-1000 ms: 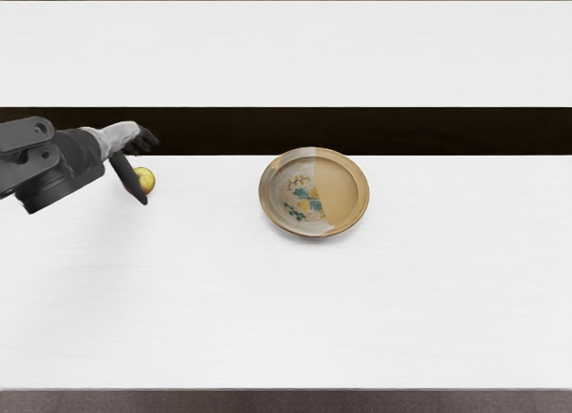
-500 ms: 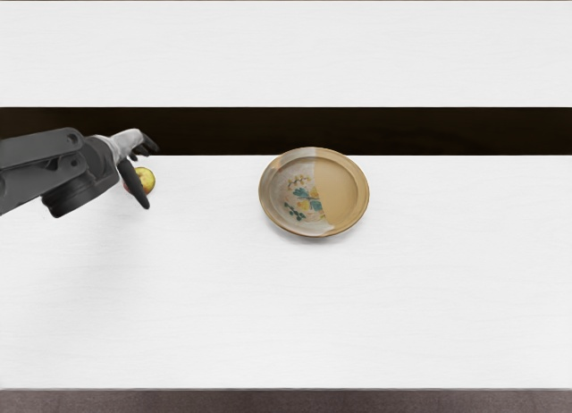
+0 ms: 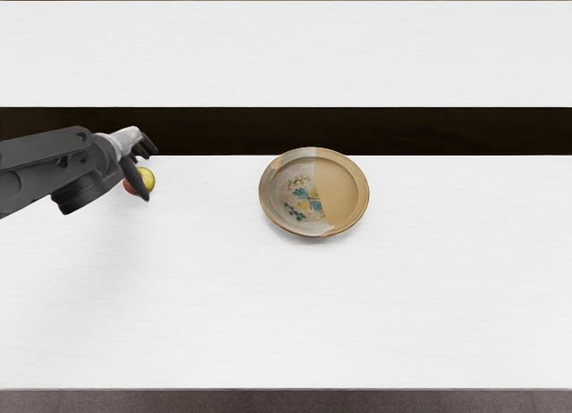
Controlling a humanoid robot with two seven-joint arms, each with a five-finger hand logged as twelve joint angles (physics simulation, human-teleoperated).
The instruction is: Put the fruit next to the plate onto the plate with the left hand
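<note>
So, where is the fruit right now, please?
In the head view, the fruit is at the left of the table, near its back edge, partly hidden by the left hand, well left of the plate.

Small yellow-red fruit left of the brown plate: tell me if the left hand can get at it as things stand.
Probably yes. The left hand is right against the small yellow-red fruit, partly covering it, and nothing lies between them.

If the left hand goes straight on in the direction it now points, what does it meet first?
The small round yellow-and-red fruit, directly before the left hand; whether they already touch is unclear. The brown patterned plate lies farther right.
</note>
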